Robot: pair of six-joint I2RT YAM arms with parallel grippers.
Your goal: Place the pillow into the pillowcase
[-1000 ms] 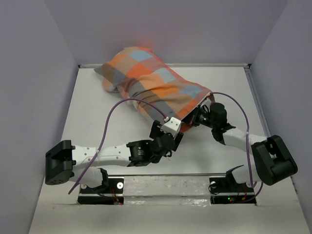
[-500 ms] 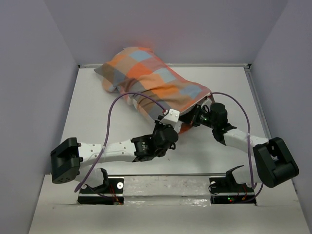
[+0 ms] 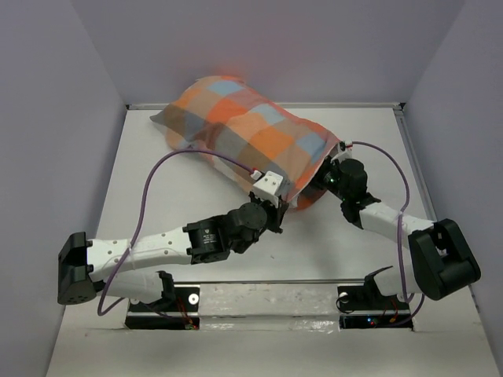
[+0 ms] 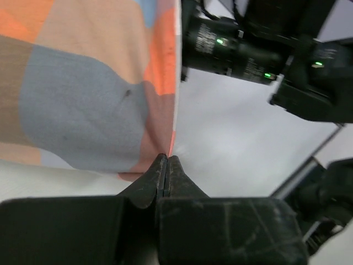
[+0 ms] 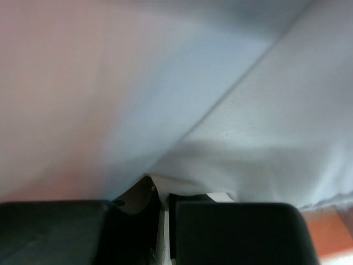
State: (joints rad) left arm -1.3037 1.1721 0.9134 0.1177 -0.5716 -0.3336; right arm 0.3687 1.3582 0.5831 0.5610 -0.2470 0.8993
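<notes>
The checked pillowcase [image 3: 244,129] lies bulging across the back of the table, its open end toward the near right. The pillow is hidden; only the case's puffed shape shows. My left gripper [image 3: 277,206] is shut at the lower corner of the opening. In the left wrist view the orange hem [image 4: 175,83] runs down into the closed tips of that gripper [image 4: 167,158]. My right gripper [image 3: 322,179] is at the opening's right corner. In the right wrist view that gripper [image 5: 160,193] is shut on a fold of pale cloth [image 5: 248,110] that fills the view.
The white table [image 3: 157,196] is walled by grey panels on the left, right and back. A raised rim [image 3: 361,104] runs along the far edge. A purple cable [image 3: 149,188] arches over my left arm, and the right arm's wrist [image 4: 248,49] hangs close beside my left gripper.
My left gripper went from open to shut at the pillowcase's hem while the left arm lifted. The right gripper moved slightly back, and the case's open end rose.
</notes>
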